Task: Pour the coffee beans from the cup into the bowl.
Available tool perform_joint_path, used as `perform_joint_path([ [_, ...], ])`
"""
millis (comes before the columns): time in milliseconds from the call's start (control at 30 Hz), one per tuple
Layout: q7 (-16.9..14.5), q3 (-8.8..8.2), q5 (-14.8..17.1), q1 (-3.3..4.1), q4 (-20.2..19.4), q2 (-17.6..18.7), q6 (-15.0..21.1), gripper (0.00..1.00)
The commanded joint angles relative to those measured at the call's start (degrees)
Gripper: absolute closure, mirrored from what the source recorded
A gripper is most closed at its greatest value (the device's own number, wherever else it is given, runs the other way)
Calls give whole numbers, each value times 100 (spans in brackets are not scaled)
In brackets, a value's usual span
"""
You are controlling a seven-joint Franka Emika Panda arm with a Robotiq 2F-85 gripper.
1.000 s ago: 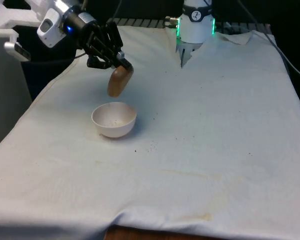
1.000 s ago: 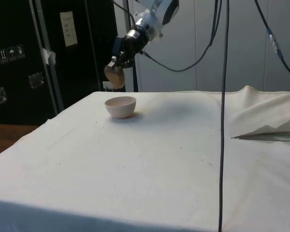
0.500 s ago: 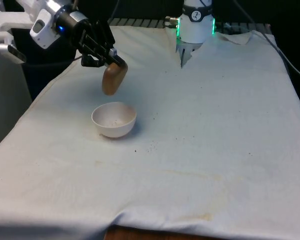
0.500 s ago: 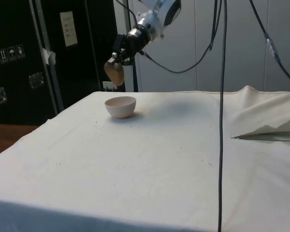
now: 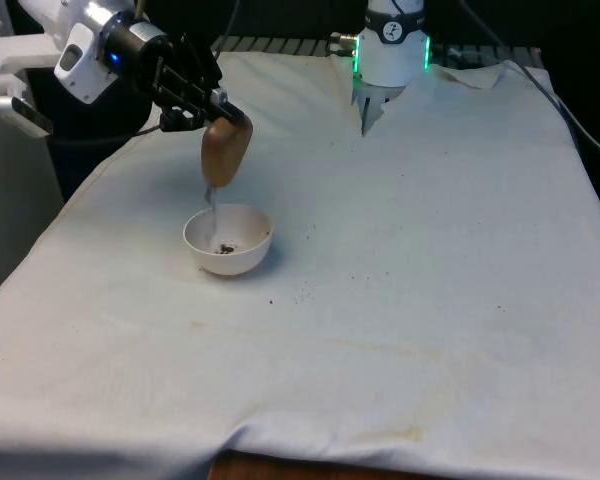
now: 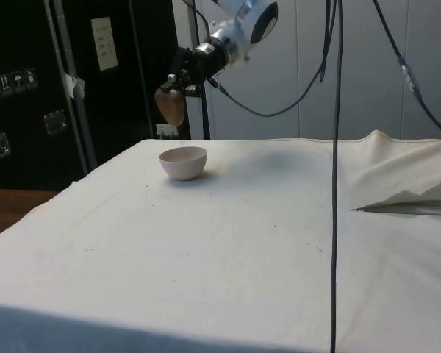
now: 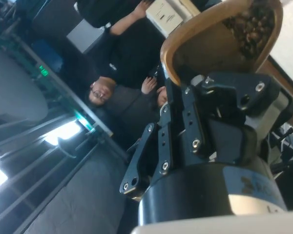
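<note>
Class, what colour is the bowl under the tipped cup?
White; the bowl shows best in the front view.

Only bowl (image 5: 228,240) on cloth (image 5: 400,260); rest open, w/ cup (image 5: 226,152) above.

The cup (image 5: 226,152) was a warm tan-brown outside, with the same brown showing on its inner wall in the wrist view (image 7: 205,44). The coffee beans (image 7: 251,27) inside it were dark brown, nearly black, and the few lying in the bowl (image 5: 227,240) made dark specks against its pale inside. The bowl was off-white with a faint pink cast in the side view (image 6: 183,162). The gripper (image 5: 185,85) was black. The cloth (image 5: 400,300) was plain white, marked by scattered dark specks at about four o'clock from the bowl and by faint yellowish stains.
</note>
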Motion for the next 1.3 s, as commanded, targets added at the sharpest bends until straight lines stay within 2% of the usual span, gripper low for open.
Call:
perform_joint_path([
  [0,40,34,86,-80,57,52,-126,100],
  [33,0,0,0,0,0,0,0,100],
  [67,40,34,86,-80,57,52,-126,100],
  [267,34,-40,355,-103,52,138,-395,100],
  [300,-11,-86,321,-40,0,109,-327,100],
  [333,34,-69,435,-109,52,166,-464,100],
  [533,46,-103,693,-143,34,241,-705,100],
  [567,-11,-143,636,-86,0,218,-619,100],
  [600,46,-103,693,-143,34,241,-705,100],
  [700,52,-103,831,-166,17,275,-819,100],
  [833,52,-109,1020,-172,-23,327,-945,100],
  [867,0,-155,991,-126,-40,321,-922,100],
  [900,52,-109,1060,-172,-40,338,-968,100],
  [1100,57,-115,1318,-183,-132,395,-1123,100],
  [1133,0,-155,1266,-132,-138,384,-1077,100],
  [1167,57,-115,1352,-183,-149,401,-1152,100],
  [1267,74,-120,1438,-189,-195,413,-1220,100],
])
